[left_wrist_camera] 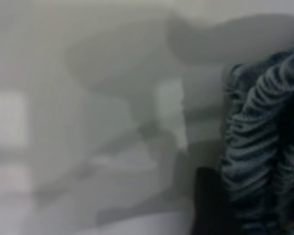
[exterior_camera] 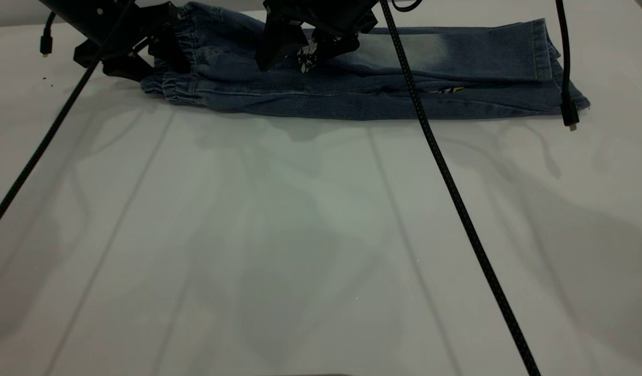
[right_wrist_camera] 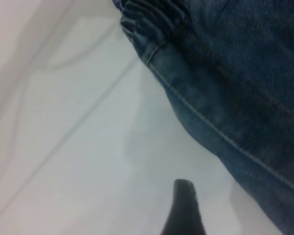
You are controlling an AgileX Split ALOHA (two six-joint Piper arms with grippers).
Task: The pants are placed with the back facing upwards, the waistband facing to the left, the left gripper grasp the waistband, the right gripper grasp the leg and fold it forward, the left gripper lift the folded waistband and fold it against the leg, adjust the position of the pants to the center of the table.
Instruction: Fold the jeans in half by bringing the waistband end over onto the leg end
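While folded lengthwise, pants (exterior_camera: 352, 78) under both tools, far table (exterior_camera: 300, 235) edge.

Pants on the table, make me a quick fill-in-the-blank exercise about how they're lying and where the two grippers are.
1. The pants lie folded lengthwise at the ____ edge of the table in the exterior view.
2. The left gripper is at the gathered ____ of the pants.
3. The right gripper is over the pants' ____ section.
4. The leg on top ends in a stitched ____.

Missing words: far; waistband; middle; hem
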